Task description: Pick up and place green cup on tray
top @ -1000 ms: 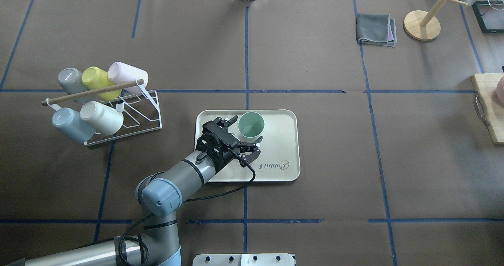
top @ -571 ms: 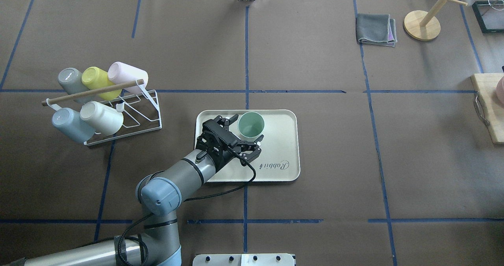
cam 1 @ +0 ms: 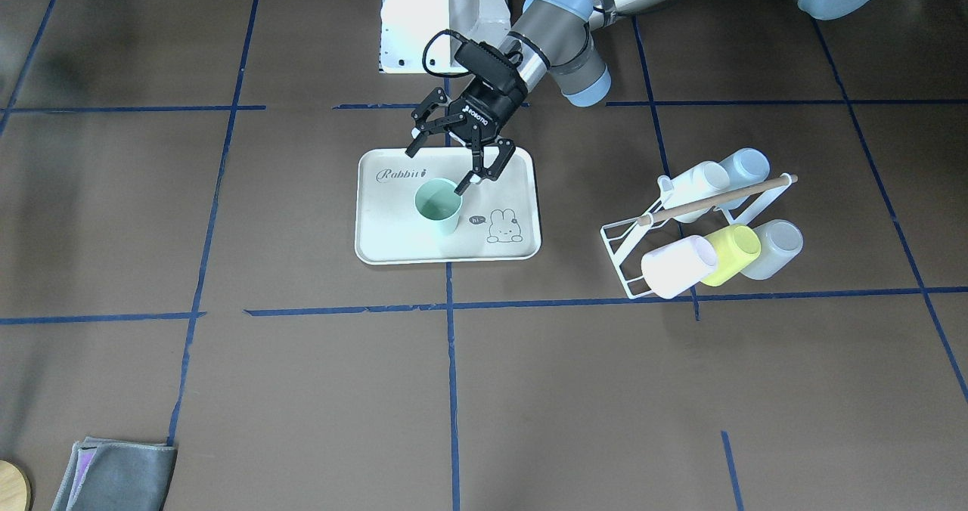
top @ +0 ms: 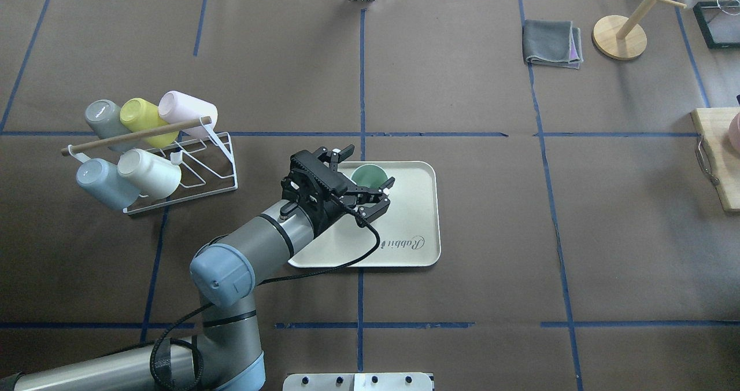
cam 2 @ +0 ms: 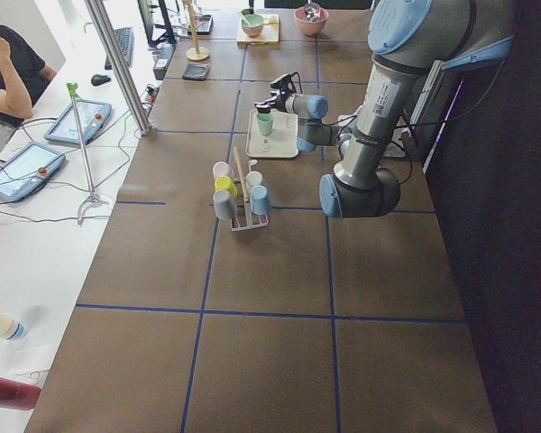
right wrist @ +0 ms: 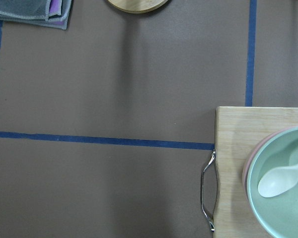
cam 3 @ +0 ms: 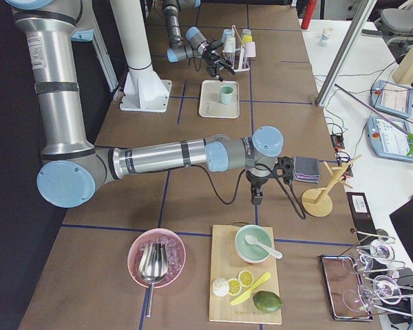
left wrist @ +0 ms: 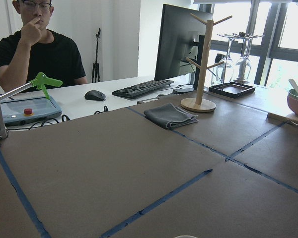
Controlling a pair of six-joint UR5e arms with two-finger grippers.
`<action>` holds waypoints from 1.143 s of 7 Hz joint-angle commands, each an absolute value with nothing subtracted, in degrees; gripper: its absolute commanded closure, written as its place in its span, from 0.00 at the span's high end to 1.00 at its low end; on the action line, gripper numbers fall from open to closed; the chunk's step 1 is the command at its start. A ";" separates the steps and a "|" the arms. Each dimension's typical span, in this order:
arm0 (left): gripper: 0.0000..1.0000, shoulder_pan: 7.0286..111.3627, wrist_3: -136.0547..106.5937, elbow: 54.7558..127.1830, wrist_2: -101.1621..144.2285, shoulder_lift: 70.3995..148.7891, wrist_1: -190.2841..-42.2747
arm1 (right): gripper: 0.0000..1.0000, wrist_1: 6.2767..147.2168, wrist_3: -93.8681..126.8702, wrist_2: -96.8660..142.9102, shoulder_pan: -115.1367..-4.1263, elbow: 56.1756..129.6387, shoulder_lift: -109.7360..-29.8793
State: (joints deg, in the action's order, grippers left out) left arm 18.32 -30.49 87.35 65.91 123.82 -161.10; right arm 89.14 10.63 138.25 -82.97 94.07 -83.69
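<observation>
The green cup (cam 1: 439, 207), pale mint and smooth, stands upright with its mouth up on the cream tray (cam 1: 393, 227) (rounded corners, "Rabbit" script, bunny drawing), by its far edge.

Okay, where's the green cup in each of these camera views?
Front-facing: green cup near centre, in the middle of the tray.
Overhead: centre, on the tray's far half.
Exterior left: top centre, small, on the tray.
Exterior right: top centre, on the tray.
Left wrist: not clearly in it.
Right wrist: not in it.
Shared landmark: the tray.
</observation>
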 commanded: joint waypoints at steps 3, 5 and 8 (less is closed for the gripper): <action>0.98 33.00 -37.18 104.35 90.12 116.55 -139.33 | 1.00 88.86 10.63 138.34 -83.14 94.13 -83.67; 0.99 42.84 -37.35 111.07 103.55 114.45 -127.39 | 1.00 88.86 10.63 138.34 -83.41 94.13 -83.67; 0.98 65.67 -34.21 109.35 134.75 107.51 -118.68 | 1.00 88.77 10.11 138.43 -84.90 94.04 -83.93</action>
